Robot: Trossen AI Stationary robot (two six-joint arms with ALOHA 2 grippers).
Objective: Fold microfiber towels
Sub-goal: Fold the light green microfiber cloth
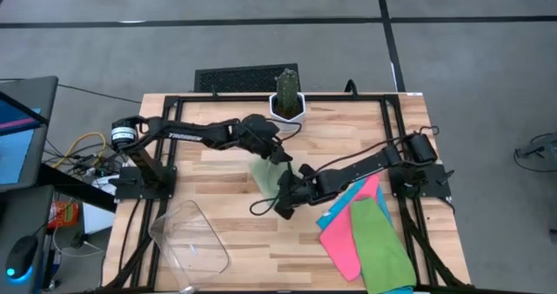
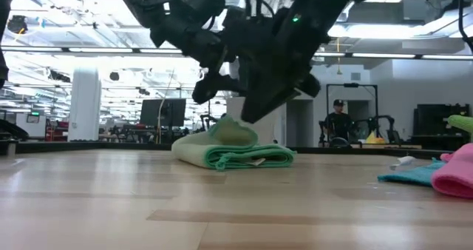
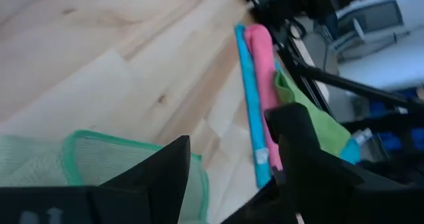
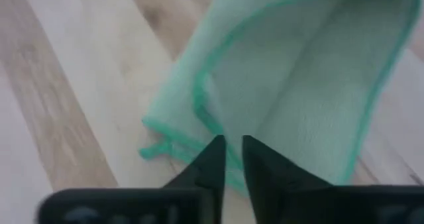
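Towels waiting at the near right of the tabletop (image 1: 226, 233), a loose fan of hot pink towel (image 1: 341, 233), light green towel (image 1: 383, 250) and sky blue towel (image 1: 370, 188), look unfolded, so most of the job seems left. Farther in, at mid-table, the pale green towel (image 1: 268, 176) lies doubled into a soft, fuzzy bundle with a teal-stitched hem, its fold seemingly under way. Right claw (image 4: 233, 159) sits at its edge, fingers nearly together with no clear grip, while left claw (image 3: 228, 174) hangs spread apart just above, holding nothing.
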